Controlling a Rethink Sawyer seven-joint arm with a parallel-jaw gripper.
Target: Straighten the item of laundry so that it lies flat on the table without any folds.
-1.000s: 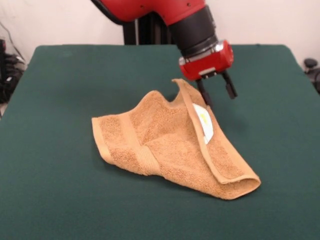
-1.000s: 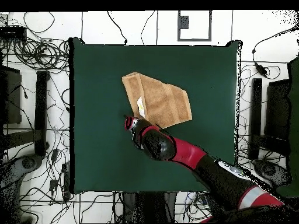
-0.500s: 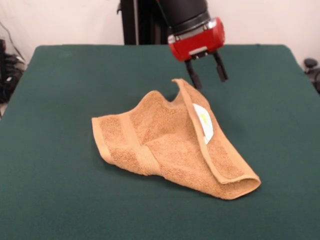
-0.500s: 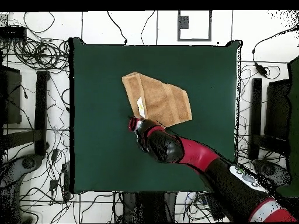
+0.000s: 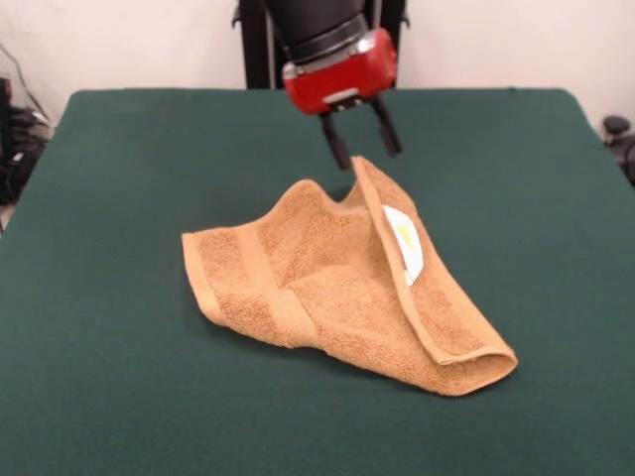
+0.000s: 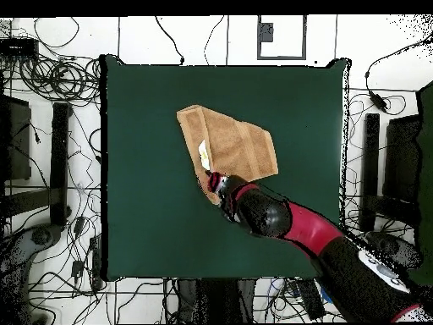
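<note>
Claw point(image 5: 359, 142) open above rumpled towel point(image 5: 337, 283)

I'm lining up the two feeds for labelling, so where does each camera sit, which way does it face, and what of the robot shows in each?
Front view: low, across the table from the robot, facing it; the red wrist and open gripper come down from above, just behind the towel.
Overhead view: above the table, looking straight down; part of the red and black arm reaches in from the bottom right, gripper at the towel's near edge.
Shared: towel, table and gripper, turned half round between views.
</note>
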